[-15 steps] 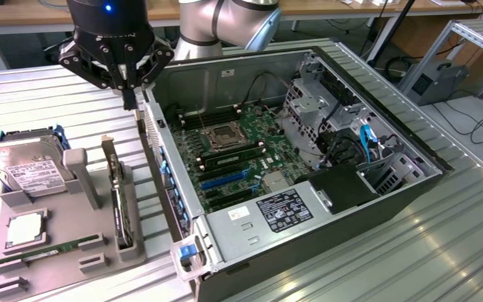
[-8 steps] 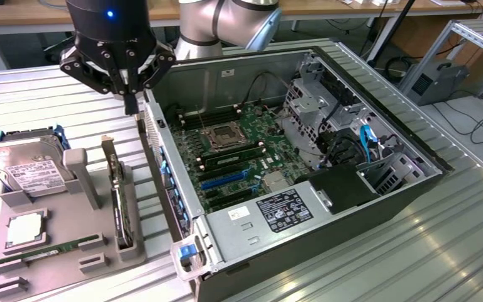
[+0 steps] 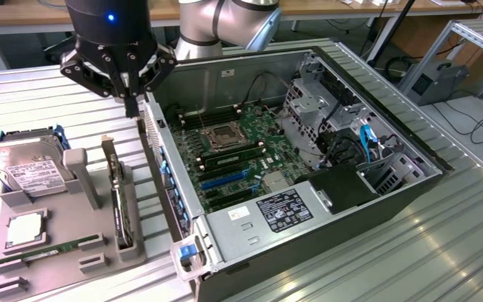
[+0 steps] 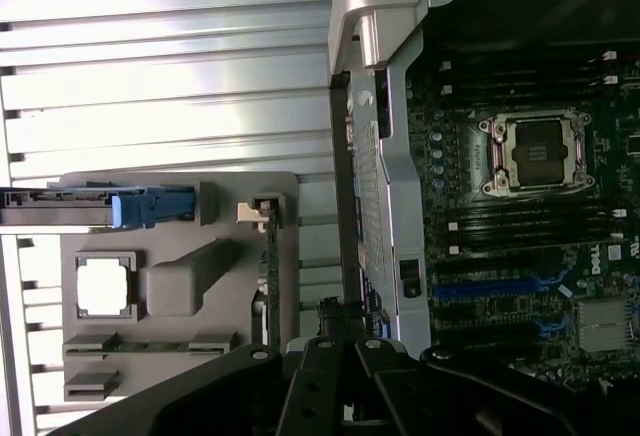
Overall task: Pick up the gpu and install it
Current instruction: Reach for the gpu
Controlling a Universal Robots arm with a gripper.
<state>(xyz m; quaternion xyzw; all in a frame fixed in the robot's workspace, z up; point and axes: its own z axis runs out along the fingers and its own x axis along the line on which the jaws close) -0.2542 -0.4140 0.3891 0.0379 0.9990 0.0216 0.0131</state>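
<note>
Gpu parked on edge in the holder, with empty fingers above it

The gpu [image 3: 118,204] stands upright in a slot of the grey holder tray [image 3: 57,211] on the desk [image 3: 40,100], just beside the open computer case [image 3: 233,69]. The gripper [image 3: 131,109] hangs above, close to the case wall, its fingers [image 3: 130,104] clenched on nothing. Coming down clenched or off-line, they would probably strike the card's thin top edge or the case wall.

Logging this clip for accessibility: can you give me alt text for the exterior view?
A robot arm's pincer, shut and empty, hangs by the edge of an open computer case lying on a slatted metal table. At the exterior view's left, a grey holder carries the gpu standing on edge, a hard drive, a processor and a RAM stick.
</note>
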